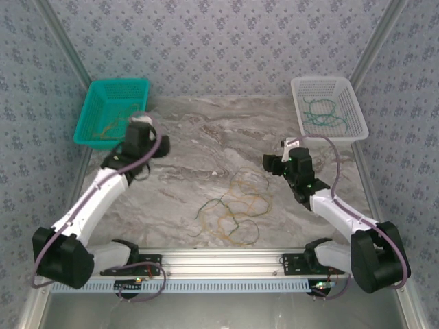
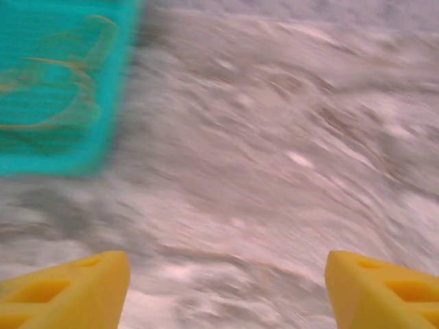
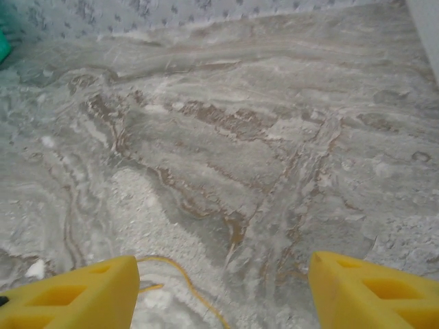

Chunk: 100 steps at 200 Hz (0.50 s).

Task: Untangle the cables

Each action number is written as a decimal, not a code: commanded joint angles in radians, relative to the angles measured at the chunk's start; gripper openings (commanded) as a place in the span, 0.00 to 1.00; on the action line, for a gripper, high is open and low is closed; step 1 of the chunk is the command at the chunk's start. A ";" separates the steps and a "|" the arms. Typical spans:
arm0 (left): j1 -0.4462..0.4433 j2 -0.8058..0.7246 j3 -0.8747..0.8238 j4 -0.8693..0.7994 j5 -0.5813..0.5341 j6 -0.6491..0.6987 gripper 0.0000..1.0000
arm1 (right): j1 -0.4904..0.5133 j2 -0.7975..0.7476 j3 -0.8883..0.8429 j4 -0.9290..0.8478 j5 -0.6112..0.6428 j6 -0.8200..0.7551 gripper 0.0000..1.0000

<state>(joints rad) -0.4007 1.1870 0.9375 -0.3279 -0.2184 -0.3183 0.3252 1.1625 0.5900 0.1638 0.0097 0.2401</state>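
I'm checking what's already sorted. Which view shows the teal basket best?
The top external view: nearly the whole teal basket is sharp, with orange-tan cables inside. The left wrist view gives a motion-blurred corner with those strands; the right wrist view catches a teal sliver at its left edge.

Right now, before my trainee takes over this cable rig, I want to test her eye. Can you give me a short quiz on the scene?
1. True or false: the white basket holds orange-tan cables.
2. Multiple choice: the tangled cables lie (A) in a basket, (B) on the table, (C) held in a gripper.
3. Fill in: the left gripper and the right gripper are both ____.
Key: 1 false, it holds green cables; 2 B; 3 open.
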 commanded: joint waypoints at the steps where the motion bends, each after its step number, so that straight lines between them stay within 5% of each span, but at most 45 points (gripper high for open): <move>1: -0.145 0.015 -0.115 0.201 0.074 -0.045 0.72 | 0.003 0.026 0.144 -0.288 -0.124 0.060 0.68; 20: -0.267 0.073 -0.162 0.268 0.099 -0.027 0.73 | 0.004 0.077 0.196 -0.448 -0.224 0.123 0.67; 42: -0.307 0.188 -0.160 0.319 0.211 -0.027 0.72 | 0.005 0.120 0.206 -0.560 -0.257 0.132 0.65; 100: -0.410 0.353 -0.124 0.241 0.290 0.087 0.66 | 0.036 0.084 0.105 -0.546 -0.116 0.061 0.60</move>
<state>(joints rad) -0.7895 1.4998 0.7715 -0.0669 0.0170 -0.2768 0.3447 1.2839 0.7509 -0.3630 -0.1867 0.3279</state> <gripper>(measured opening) 0.674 0.604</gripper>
